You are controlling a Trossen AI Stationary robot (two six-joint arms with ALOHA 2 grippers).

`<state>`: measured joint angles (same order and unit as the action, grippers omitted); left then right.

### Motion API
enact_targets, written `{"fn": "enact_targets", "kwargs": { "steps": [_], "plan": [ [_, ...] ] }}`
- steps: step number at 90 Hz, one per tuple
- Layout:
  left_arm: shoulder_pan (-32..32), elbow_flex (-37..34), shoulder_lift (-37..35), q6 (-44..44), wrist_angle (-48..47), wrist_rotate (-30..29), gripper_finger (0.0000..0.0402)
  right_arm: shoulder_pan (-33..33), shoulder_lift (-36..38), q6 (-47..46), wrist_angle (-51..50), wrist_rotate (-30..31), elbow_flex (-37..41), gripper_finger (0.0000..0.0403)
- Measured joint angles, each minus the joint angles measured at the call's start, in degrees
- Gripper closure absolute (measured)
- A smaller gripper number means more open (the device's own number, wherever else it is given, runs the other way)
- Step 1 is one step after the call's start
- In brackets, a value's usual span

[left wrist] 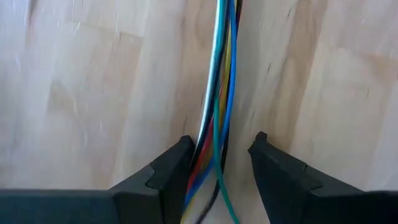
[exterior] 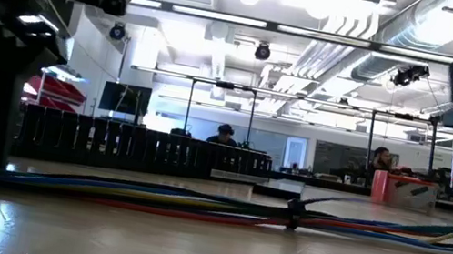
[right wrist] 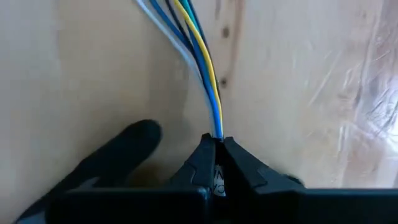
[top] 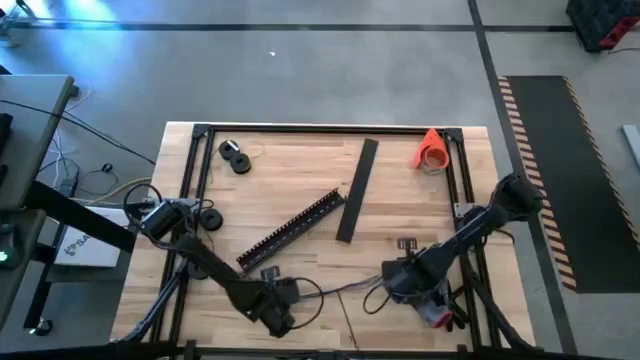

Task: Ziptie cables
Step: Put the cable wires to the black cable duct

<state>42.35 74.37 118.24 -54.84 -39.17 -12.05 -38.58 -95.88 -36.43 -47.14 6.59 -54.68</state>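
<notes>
The cables [top: 340, 289] are a thin bundle of blue, yellow, white, red and green wires lying flat on the wooden table near its front edge. In the low view a dark band [exterior: 293, 214] sits around the cables [exterior: 160, 195]. My left gripper [left wrist: 221, 149] is open at the bundle's left end, one finger on each side of the wires [left wrist: 214, 106]. My right gripper [right wrist: 217, 142] is shut on the bundle's right end. In the high view, my left gripper [top: 288, 300] and my right gripper [top: 397, 289] face each other along the bundle. My left gripper straddles the bundle with open fingers; the wires run close beside one finger [left wrist: 177, 165], and I cannot tell whether they touch it. My right gripper pinches the end of the wires [right wrist: 217, 127] between its two fingertips. The fingers lie along the bundle, coming from the table's right. The wires lead away from the tips over the table.
A long black slotted bar [top: 292, 232] lies slantwise behind the cables, and a flat black bar [top: 357, 190] lies beyond it. An orange object [top: 432, 150] sits at the far right, a black roll [top: 236, 156] at the far left. A black frame [top: 330, 128] rims the table.
</notes>
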Motion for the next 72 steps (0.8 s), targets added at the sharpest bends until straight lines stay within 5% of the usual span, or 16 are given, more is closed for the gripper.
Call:
{"fn": "enact_targets", "kwargs": {
  "steps": [39, 62, 72],
  "plan": [
    [4.64, -0.06, 0.22, -9.66, -2.65, -0.28, 0.0302, -5.11, 1.49, -4.29, 0.31, -0.4, -0.13, 0.0403],
    [5.72, -2.25, -0.45, -12.52, -0.53, -0.15, 0.0387, -5.15, 5.42, -3.3, 3.76, 2.45, -0.22, 0.0403],
    [5.39, -2.8, -2.31, -12.84, -0.45, 1.22, 0.0394, -5.27, 8.38, -1.86, 3.89, 3.9, -0.22, 0.0403]
  ]
}}
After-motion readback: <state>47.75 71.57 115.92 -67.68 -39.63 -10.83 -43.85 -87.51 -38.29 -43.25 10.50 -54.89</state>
